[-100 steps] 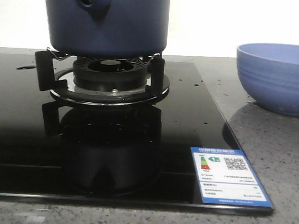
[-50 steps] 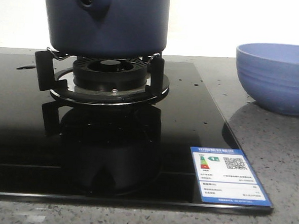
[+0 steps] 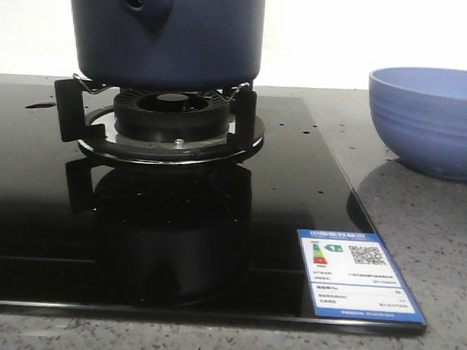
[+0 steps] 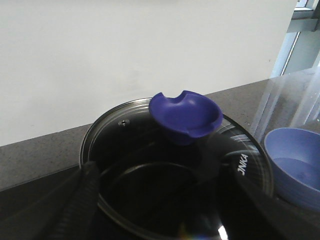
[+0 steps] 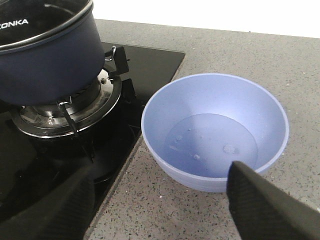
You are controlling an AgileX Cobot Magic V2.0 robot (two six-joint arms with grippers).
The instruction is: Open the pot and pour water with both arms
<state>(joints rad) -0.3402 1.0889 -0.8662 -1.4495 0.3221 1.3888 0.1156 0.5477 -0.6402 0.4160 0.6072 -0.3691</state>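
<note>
Two arms share this job, yet neither shows in the front view: only the pot (image 3: 169, 30) fills the upper left of the frame, sitting on the burner (image 3: 172, 122) of the black stove (image 3: 215, 221), with the light blue bowl (image 3: 431, 120) at the right edge on the grey bench (image 3: 421, 226). The pot sits square on its supports, which helps for a straight upward lift of the lid.

From the left wrist view, the glass lid (image 4: 125, 130) is still on the pot, and its blue knob (image 4: 186, 116) sits at the centre of the frame. The left pincer (image 4: 150, 205) is spread wide, its fingers (image 4: 82, 200) low in the frame, short of the knob and gripping nothing. The step in hand looks like taking the knob: I would centre the fingers either side of it, close below its flared rim, then lift vertically so the lid does not drag the pot.

From the right wrist view, the right pincer (image 5: 160, 210) is also open and empty, hovering over the bowl (image 5: 215, 130), which already holds a little water; the pot (image 5: 47, 55) is at upper left. It should stay clear of the lid's path until the pot is uncovered.
</note>
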